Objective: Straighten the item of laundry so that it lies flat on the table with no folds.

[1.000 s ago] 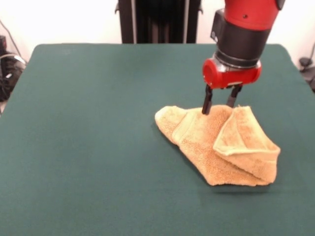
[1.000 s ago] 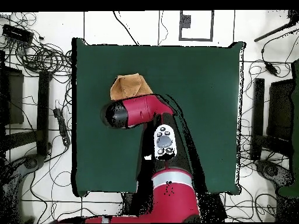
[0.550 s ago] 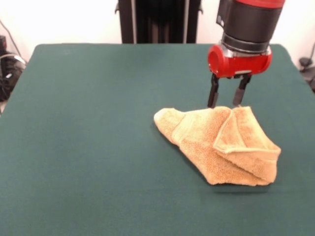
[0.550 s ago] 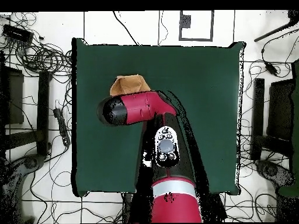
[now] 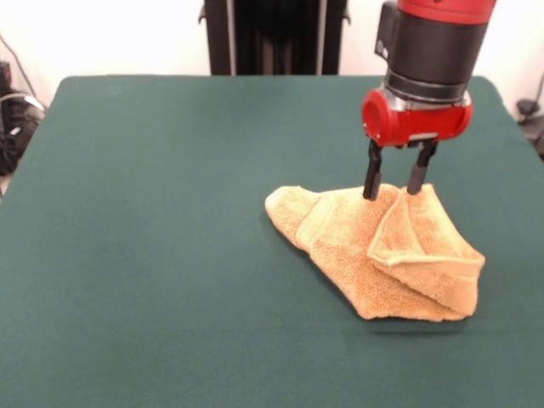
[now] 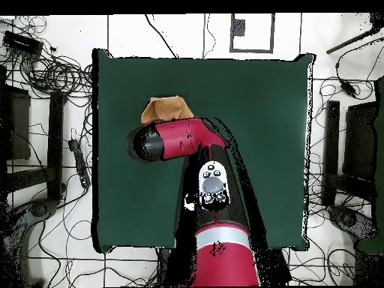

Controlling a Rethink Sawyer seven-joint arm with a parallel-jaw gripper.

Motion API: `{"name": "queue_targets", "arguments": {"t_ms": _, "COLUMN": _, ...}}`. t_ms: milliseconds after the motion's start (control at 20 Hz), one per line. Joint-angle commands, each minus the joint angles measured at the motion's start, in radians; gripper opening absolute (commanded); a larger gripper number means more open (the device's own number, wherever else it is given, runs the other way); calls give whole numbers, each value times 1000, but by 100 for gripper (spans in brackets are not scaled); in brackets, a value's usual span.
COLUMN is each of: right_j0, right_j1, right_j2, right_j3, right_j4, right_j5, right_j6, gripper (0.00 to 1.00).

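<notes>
The item of laundry (image 5: 374, 251), an orange-tan terry towel, lies crumpled and folded on the green table (image 5: 153, 212), right of centre in the front view. A folded flap rests on its right part. My gripper (image 5: 393, 190) stands open at the towel's far top edge, its two black fingers (image 5: 371, 180) straddling the raised ridge where the flap begins. The tips hover above the cloth. In the overhead view only a part of the towel (image 6: 161, 109) shows, as the red arm covers the rest and hides the gripper.
Cables and stands lie around the table (image 6: 262, 97) on the floor in the overhead view. The dark pedestal column (image 5: 272, 34) stands behind the table's far edge.
The gripper rose a little and shifted right, and is now above the towel's top edge near the flap. The towel has hardly moved.
</notes>
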Motion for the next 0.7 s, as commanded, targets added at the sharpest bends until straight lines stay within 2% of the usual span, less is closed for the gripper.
{"name": "queue_targets", "arguments": {"t_ms": 50, "right_j0": 23, "right_j1": 127, "right_j2": 35, "right_j3": 36, "right_j4": 33, "right_j5": -86, "right_j6": 210, "gripper": 100}}
{"name": "queue_targets", "arguments": {"t_ms": 700, "right_j0": 37, "right_j1": 139, "right_j2": 31, "right_j3": 31, "right_j4": 49, "right_j5": -49, "right_j6": 197, "gripper": 100}}
